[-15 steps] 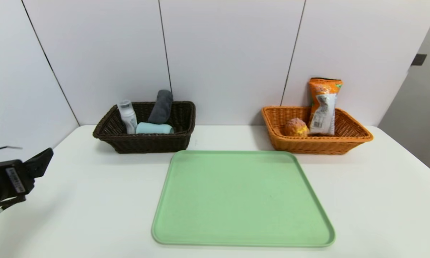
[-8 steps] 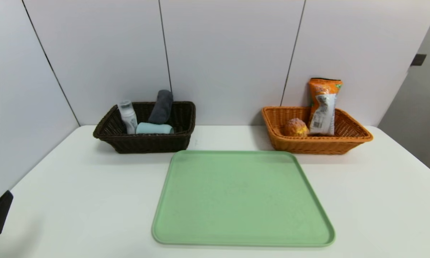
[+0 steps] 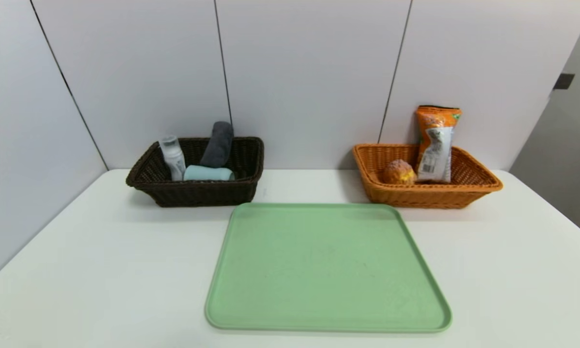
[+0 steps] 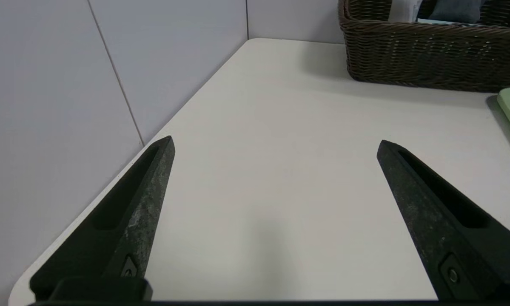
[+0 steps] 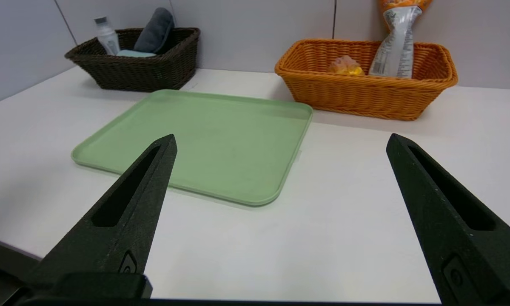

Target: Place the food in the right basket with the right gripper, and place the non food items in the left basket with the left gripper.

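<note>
The dark brown left basket (image 3: pixel 195 193) at the back left holds the white bottle (image 3: pixel 172 157), the teal cup (image 3: pixel 207 173) on its side and the rolled grey cloth (image 3: pixel 217 143). In the orange-tan right basket (image 3: pixel 427 195) at the back right lie the round bun (image 3: pixel 399 171) and the orange snack packet (image 3: pixel 436 145), which leans upright. My left gripper (image 4: pixel 275 144) hovers open over bare table near the left front corner. Over the table's right front my right gripper (image 5: pixel 280 142) also stands open with nothing between its fingers. Neither gripper shows in the head view.
A bare light green tray (image 3: pixel 326 266) lies in the middle of the white table (image 3: pixel 101 261). Walls stand close behind the baskets and along the table's left edge (image 4: pixel 123 153).
My left gripper has drawn back along the table's left side and dropped out of the head view. The baskets, their contents and the tray have not moved.
</note>
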`<state>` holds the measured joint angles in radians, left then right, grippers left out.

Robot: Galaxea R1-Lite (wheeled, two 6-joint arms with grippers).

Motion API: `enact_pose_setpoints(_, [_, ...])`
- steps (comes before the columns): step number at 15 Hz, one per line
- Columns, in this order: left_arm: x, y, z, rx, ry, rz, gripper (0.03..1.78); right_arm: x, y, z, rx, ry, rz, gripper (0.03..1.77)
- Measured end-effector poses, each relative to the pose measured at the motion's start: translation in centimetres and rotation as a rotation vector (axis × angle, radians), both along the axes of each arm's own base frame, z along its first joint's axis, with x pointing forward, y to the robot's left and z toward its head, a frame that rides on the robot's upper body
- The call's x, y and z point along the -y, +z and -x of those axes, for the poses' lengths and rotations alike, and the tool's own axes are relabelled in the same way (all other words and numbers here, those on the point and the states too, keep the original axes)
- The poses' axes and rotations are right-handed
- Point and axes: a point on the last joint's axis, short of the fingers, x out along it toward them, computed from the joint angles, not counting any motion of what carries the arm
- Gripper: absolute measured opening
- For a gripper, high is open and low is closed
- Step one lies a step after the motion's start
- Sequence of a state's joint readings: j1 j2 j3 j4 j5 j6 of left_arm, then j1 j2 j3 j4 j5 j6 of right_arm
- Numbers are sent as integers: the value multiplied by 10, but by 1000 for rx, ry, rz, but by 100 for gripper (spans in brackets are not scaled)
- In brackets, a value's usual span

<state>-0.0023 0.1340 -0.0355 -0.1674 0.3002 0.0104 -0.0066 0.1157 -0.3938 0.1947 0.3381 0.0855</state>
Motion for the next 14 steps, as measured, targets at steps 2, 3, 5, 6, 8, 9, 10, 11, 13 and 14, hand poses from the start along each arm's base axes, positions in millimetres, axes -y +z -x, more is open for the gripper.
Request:
enact_pose_setpoints(2, [1, -8, 8, -19, -45, -18, 169, 0, -9, 9, 6, 7, 14, 170])
enact_pose_setpoints(3, [2, -7, 10, 2, -74, -23, 169, 0, -11, 12, 25, 8, 32, 170])
enact_pose_setpoints(5, [2, -2, 13, 85, -88, -37, 169, 0, -9, 14, 108, 4, 83, 170])
enact_pose_setpoints(6, [2, -2, 13, 111, -91, -45, 169, 0, -12, 13, 137, -7, 119, 170])
enact_pose_setpoints(8, [3, -4, 12, 151, -138, -71, 169, 1, -27, 2, 156, -39, 187, 170])
enact_pose_setpoints(9, [4, -4, 12, 158, -157, -80, 169, 1, -38, -6, 163, -59, 221, 170])
enact_pose_setpoints(10, [4, -6, 11, 146, -163, -82, 169, 1, -48, -13, 175, -84, 245, 170])
enact_pose_setpoints(11, [4, -6, 11, 147, -171, -80, 169, 2, -57, -19, 184, -112, 255, 170])
enact_pose_setpoints(13, [5, -7, 11, 144, -215, -77, 169, 3, -66, -23, 175, -165, 232, 170])
enact_pose_setpoints(14, [6, -9, 10, 127, -258, -77, 169, 4, -70, -24, 135, -179, 202, 170])
